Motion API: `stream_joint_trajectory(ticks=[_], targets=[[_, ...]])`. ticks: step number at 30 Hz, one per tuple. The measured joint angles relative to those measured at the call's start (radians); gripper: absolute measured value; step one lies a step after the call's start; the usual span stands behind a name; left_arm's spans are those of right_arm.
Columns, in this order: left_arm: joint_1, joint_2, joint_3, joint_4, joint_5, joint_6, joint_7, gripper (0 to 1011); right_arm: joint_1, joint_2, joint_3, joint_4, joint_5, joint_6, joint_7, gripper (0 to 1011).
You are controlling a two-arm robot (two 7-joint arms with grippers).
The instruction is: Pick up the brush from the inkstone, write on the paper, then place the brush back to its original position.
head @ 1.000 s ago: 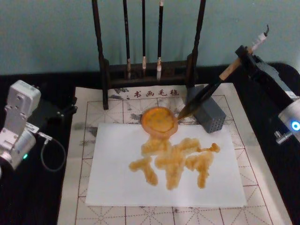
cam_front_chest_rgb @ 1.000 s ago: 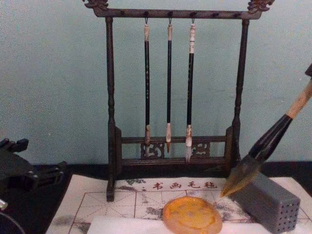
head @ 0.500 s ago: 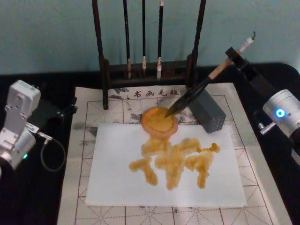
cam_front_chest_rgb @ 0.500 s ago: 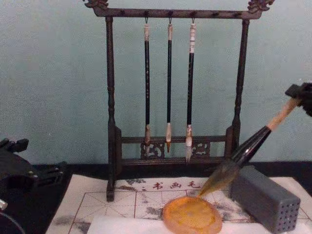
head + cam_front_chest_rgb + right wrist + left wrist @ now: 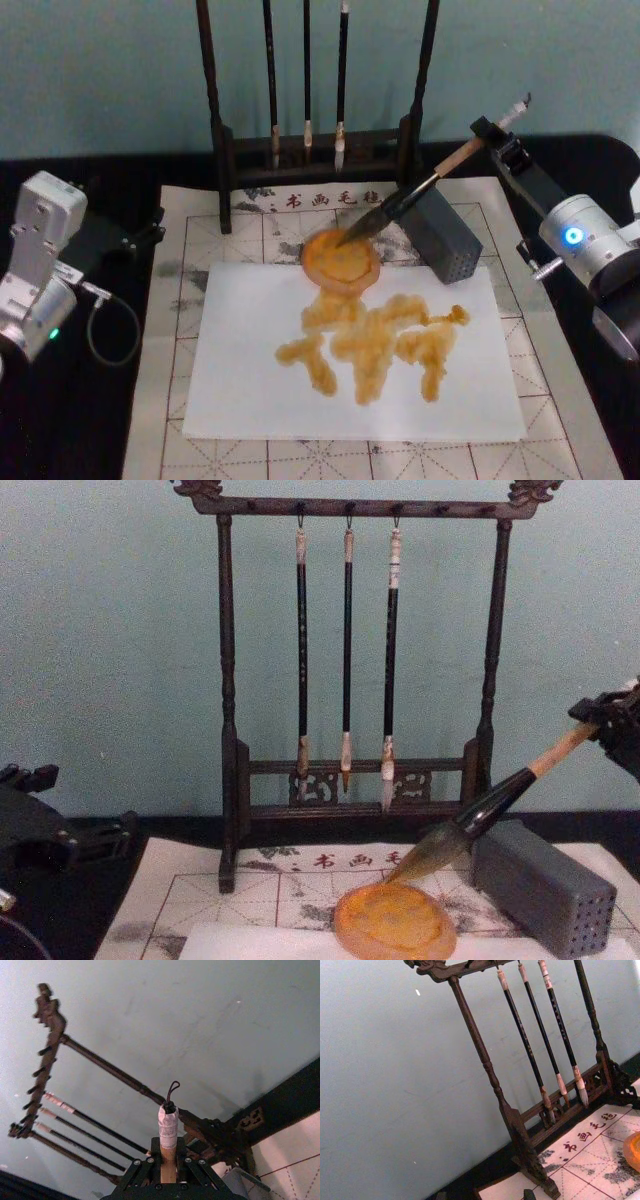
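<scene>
Fingers of the right gripper (image 5: 168,1166) are clenched on the upper end of the large calligraphy brush with tan wooden handle (image 5: 425,186), just below its white end cap, as the right wrist view shows. From this grip the handle slopes down toward the robot's left. It passes over the grey rectangular block with small holes (image 5: 447,240), and the thick dark bristles reach the round shallow orange-amber dish (image 5: 340,265), which is the inkstone. In the chest view the tip is at the far rim of this dish; whether it touches the dish, I cannot tell.

In front of the dish lies the plain white sheet of paper (image 5: 245,370). Its far edge is just beside or slightly under the dish. The sheet carries broad orange strokes (image 5: 370,340) across its middle, so I judge that the writing part is finished.

What remains is, in my opinion, only the end of the return. The brush must be lowered until it rests on the inkstone, then the fingers must release it and the arm must go away.

The left gripper (image 5: 140,236) is parked at the left side, beside the beige felt mat with red grid (image 5: 185,300) and well apart from the brush.
</scene>
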Motion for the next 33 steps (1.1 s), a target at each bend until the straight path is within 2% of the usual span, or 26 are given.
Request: stream_joint_trajectory(ticks=[15,33], targets=[[0.000,0.000,0.000,0.000,0.000,0.000,0.000,1001,0.039,-0.027,-0.028,0.081,0.042,-0.029,-0.066,197],[0.000,0.000,0.000,0.000,0.000,0.000,0.000,1001,0.067,-0.025,-0.085,0.118,0.052,-0.067,-0.080,197]])
